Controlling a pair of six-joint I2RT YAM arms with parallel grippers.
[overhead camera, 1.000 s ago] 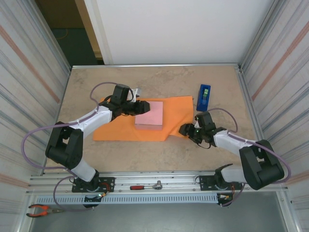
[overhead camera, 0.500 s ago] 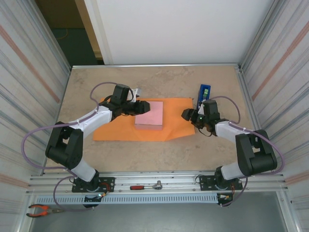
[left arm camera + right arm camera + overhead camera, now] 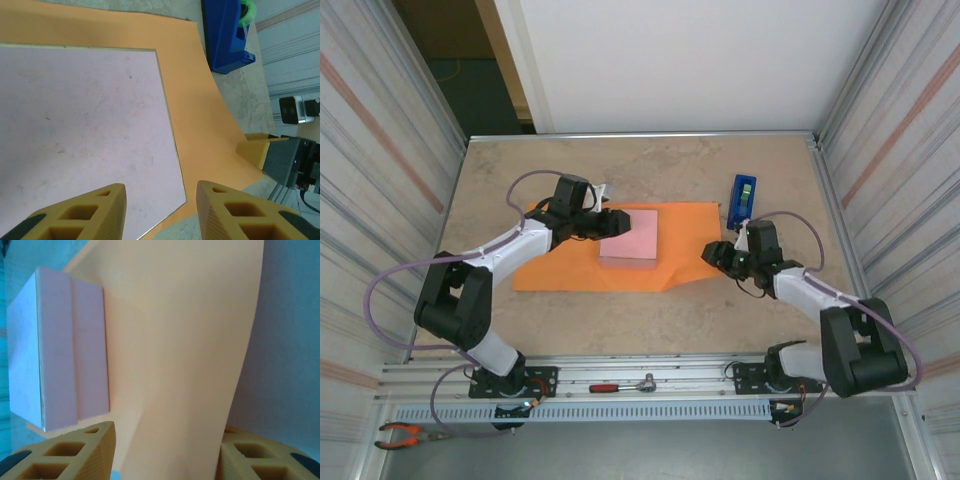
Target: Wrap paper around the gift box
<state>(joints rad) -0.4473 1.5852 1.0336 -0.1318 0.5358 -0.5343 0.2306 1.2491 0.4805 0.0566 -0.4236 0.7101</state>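
Note:
The pale pink gift box [image 3: 630, 237] sits on the orange paper [image 3: 560, 270], which lies spread on the table. My left gripper [image 3: 605, 225] hovers at the box's left side, open. In the left wrist view its jaws [image 3: 159, 191] straddle a corner of the box [image 3: 85, 130], one finger over the lid and one over the paper [image 3: 200, 120]. My right gripper [image 3: 712, 252] is at the paper's right edge, open. In the right wrist view the paper [image 3: 190, 355] runs up between its fingers [image 3: 166, 434], and the box [image 3: 60, 355] lies beyond.
A blue tape dispenser [image 3: 741, 200] stands just past the paper's far right corner, close to my right arm; it also appears in the left wrist view [image 3: 227, 37]. Corrugated walls close in both sides. A ratchet tool [image 3: 625, 385] and pliers [image 3: 405, 433] lie on the front rail.
My right gripper swung from the paper's near right corner toward the dispenser, then came back partway along the right edge, its jaws narrower. The left arm and box stayed still.

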